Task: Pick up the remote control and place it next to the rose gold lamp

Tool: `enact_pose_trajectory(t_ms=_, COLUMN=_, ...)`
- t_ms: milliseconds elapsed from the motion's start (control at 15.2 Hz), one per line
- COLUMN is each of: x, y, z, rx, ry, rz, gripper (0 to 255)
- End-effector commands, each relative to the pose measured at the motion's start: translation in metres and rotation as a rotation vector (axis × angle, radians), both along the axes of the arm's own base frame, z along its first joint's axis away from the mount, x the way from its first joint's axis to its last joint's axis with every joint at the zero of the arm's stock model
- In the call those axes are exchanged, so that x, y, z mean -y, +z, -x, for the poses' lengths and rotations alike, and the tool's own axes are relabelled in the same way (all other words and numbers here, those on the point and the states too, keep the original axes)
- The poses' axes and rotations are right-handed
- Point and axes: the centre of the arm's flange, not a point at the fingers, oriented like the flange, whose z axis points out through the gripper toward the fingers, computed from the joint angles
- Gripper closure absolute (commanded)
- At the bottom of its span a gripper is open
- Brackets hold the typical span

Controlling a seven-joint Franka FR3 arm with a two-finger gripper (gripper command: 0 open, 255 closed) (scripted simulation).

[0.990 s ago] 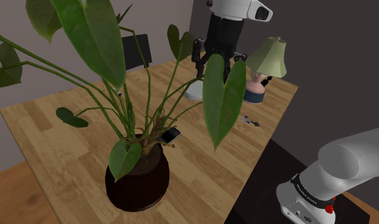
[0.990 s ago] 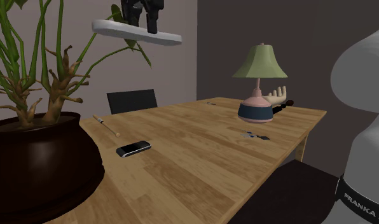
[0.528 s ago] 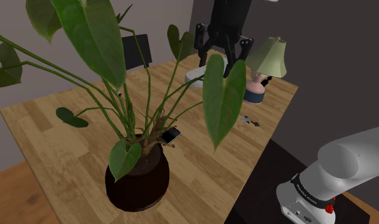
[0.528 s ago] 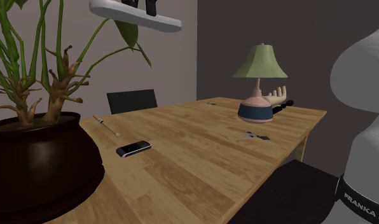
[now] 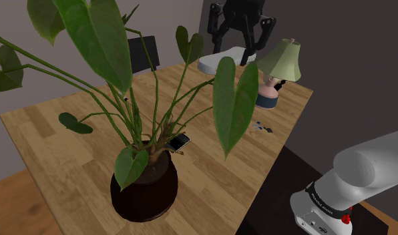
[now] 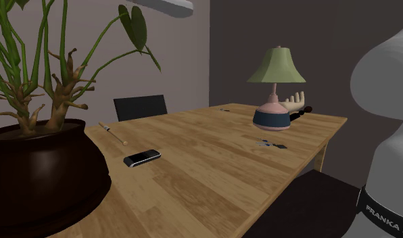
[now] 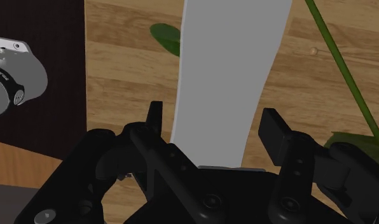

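Up high, our gripper (image 7: 213, 124) clasps the long pale grey remote control (image 7: 236, 57) between its fingers, well above the wooden table (image 5: 71, 153). In the shoulder view we see the remote at the level of the green shade of the lamp (image 5: 279, 70), to its left, beyond the potted plant (image 5: 144, 187).

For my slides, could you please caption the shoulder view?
The gripper holds the pale remote high above the table near the lamp.
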Motion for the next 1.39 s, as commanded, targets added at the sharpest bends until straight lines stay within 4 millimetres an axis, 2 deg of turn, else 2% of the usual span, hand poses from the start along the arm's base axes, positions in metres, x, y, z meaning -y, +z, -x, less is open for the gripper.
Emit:
enact_pose_trajectory(t_ms=0, x=-0.001, y=0.011, z=0.000, rx=0.000, ry=0.000, rz=0.000, gripper=255)
enact_pose_trajectory(t_ms=660, x=-0.001, y=0.062, z=0.000, rx=0.000, ry=0.000, rz=0.000, gripper=255)
enact_pose_trajectory(t_ms=1320, x=0.127, y=0.063, z=-0.033, rx=0.000, ry=0.000, rz=0.000, gripper=255)
